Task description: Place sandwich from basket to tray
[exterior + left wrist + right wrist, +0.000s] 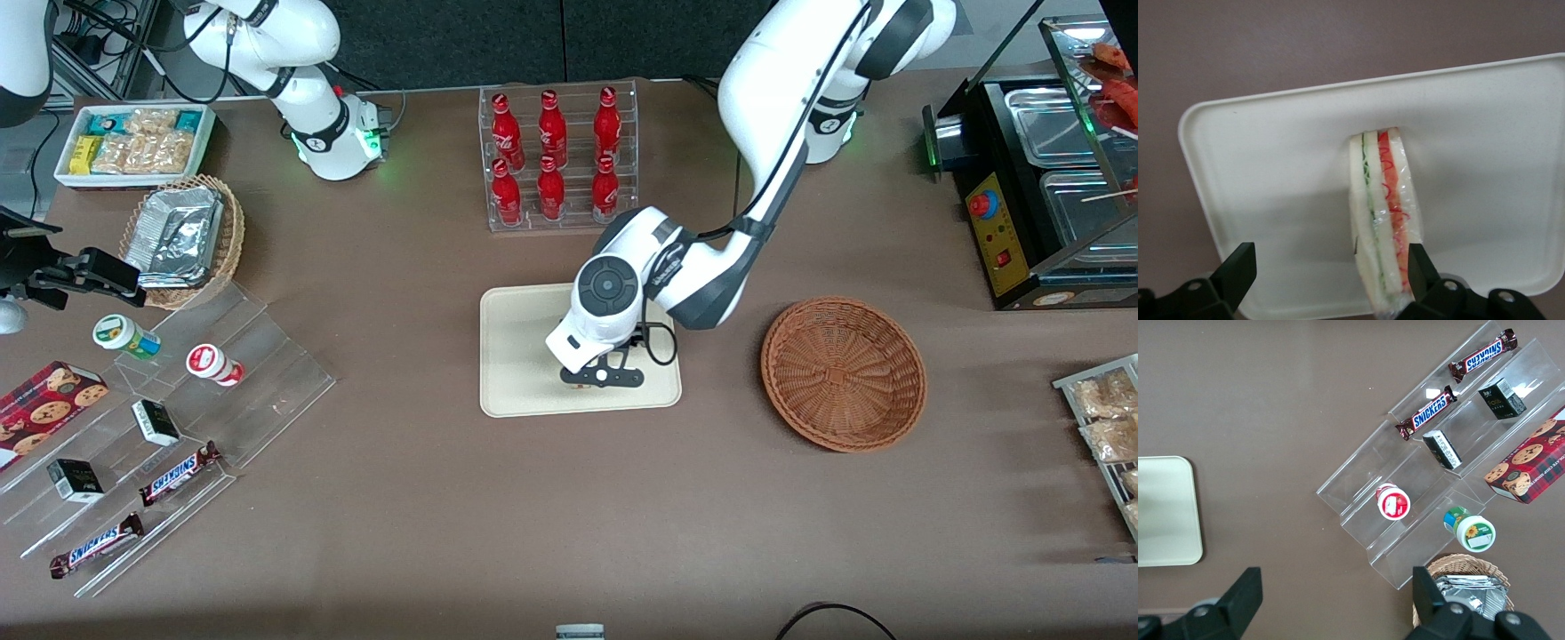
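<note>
In the left wrist view the sandwich (pixel 1379 220), a plastic-wrapped wedge of white bread with green and red filling layers, stands on its edge on the cream tray (pixel 1271 167). My left gripper (pixel 1328 260) is open well above the tray. One finger (pixel 1418 263) lines up with the sandwich's red side and the other finger (pixel 1238 267) stands well apart from it. In the front view the gripper (pixel 601 379) hangs over the tray (pixel 520 356) and hides the sandwich. The round reddish-brown basket (pixel 843 373) lies beside the tray, toward the working arm's end, with nothing in it.
A clear rack of red cola bottles (pixel 556 156) stands farther from the front camera than the tray. A black food warmer (pixel 1040 178) sits at the working arm's end. Clear stepped shelves with snacks (pixel 160 427), a tan basket of foil trays (pixel 182 240) and a white snack bin (pixel 133 142) lie toward the parked arm's end.
</note>
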You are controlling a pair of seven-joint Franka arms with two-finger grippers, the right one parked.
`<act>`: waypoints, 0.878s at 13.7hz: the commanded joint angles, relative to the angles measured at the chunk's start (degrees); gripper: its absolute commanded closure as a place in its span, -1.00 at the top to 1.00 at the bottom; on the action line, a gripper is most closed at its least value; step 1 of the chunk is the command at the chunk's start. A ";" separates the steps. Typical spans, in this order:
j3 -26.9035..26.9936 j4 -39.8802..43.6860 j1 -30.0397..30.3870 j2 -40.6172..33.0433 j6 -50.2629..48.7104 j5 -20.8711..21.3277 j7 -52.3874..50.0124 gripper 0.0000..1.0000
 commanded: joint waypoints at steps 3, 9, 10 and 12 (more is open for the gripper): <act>-0.01 -0.12 6.56 -4.21 -6.93 -0.73 14.43 1.00; -0.01 -0.91 15.26 -10.54 -16.94 -0.73 22.55 1.00; -0.18 -0.83 18.58 -11.34 -18.54 -0.82 22.81 1.00; -0.18 -1.53 21.68 -13.88 -19.87 -1.08 23.07 1.00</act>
